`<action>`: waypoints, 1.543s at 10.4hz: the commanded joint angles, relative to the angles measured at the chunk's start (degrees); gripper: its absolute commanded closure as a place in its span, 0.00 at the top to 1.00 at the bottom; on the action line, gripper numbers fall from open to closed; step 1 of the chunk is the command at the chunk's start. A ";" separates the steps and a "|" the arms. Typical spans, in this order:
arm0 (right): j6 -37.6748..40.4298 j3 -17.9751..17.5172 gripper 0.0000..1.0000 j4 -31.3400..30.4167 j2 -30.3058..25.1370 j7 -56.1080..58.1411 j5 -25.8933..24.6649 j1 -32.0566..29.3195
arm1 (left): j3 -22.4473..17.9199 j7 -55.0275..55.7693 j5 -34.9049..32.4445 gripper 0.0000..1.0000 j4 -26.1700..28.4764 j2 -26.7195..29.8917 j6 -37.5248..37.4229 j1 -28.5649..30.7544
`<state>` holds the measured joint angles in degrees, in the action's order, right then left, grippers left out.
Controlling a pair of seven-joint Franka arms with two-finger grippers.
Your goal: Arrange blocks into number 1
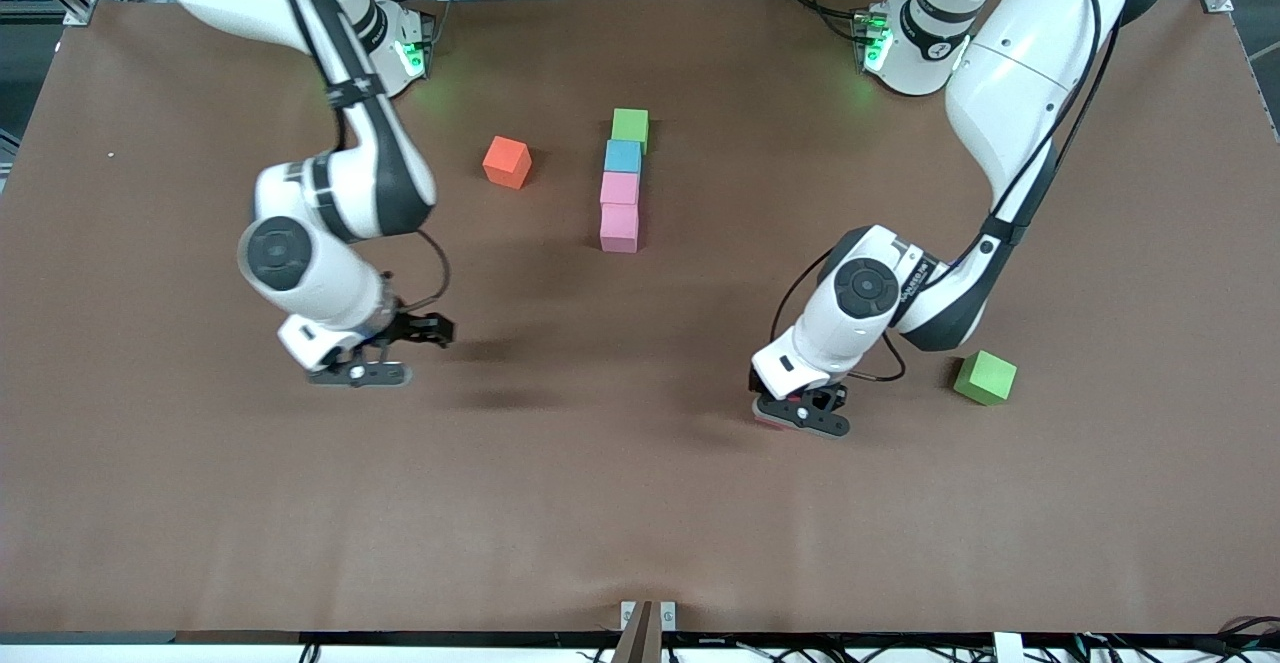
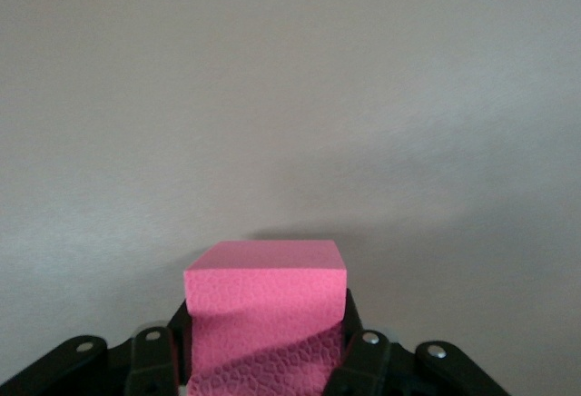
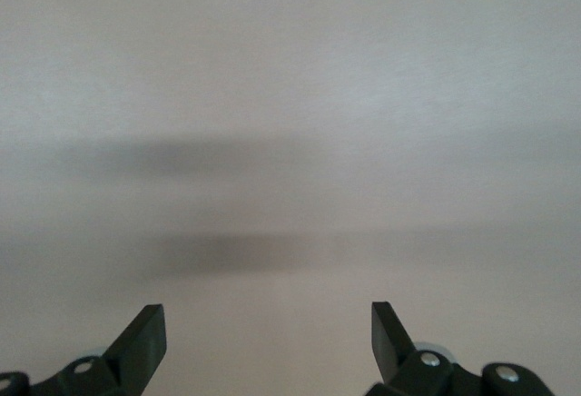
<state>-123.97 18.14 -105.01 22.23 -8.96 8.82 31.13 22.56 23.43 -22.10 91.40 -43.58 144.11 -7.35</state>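
Beside left gripper [image 1: 800,421]: green block [image 1: 985,377] | row [image 1: 622,183]: unobstructed

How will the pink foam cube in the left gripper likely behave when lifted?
The pink foam cube looks light and slightly squashy between the left gripper fingers. Its flat faces and matte, textured surface suggest it won't slip or roll.

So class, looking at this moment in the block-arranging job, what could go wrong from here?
1. The left tool grips the pink block only by its lower part, so it might slip or tilt when lifted.
2. Setting it down could nudge the line's nearest pink block out of line.
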 commanded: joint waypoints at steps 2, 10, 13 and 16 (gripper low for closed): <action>4.17 2.94 1.00 -0.73 -4.30 2.89 -0.04 0.07 | 2.14 13.09 -0.58 0.00 -0.95 0.60 -0.06 -3.35; 12.51 4.80 1.00 -2.39 -13.42 9.99 0.05 -3.52 | 1.08 38.43 -1.01 0.00 -4.03 -0.29 -3.29 -14.17; 14.63 5.06 1.00 -6.34 -21.15 19.67 -0.21 -9.14 | 0.99 42.48 -2.07 0.00 -3.86 0.42 -9.81 -18.03; 19.19 4.97 1.00 -2.68 -25.57 18.72 -7.06 -11.35 | 0.82 42.84 -7.94 0.00 -3.16 0.25 -10.87 -21.38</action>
<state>-106.71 23.85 -108.08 -0.24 10.19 4.04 20.30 24.24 64.89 -26.66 88.07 -43.84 134.42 -27.44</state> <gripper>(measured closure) 0.000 0.441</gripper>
